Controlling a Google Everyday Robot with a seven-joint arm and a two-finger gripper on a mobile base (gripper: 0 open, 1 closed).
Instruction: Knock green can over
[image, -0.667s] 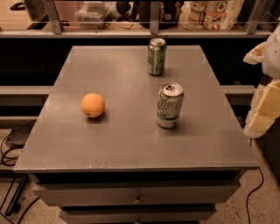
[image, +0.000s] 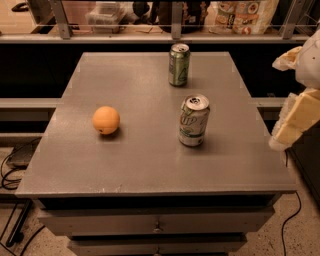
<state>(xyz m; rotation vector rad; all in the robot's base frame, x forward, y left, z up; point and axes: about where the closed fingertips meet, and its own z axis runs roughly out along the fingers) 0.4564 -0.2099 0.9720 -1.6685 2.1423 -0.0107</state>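
I see the dark olive-green metal drink can (image: 179, 65) standing upright near the far edge of the grey square table (image: 125, 170), just above centre of the frame. A whitish-silver can with a green logo (image: 194, 121) stands closer to me, with a round orange fruit (image: 106, 120) well apart to its left. My cream-coloured gripper (image: 287, 131) hangs at the right edge of the frame, beyond the table's right side and away from both cans; it is fully open.

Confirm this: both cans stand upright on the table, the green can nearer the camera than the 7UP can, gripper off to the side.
Not quite. The camera view shows the green can behind the 7UP can, farther from the camera. Both stand upright on the table, gripper off to the side.
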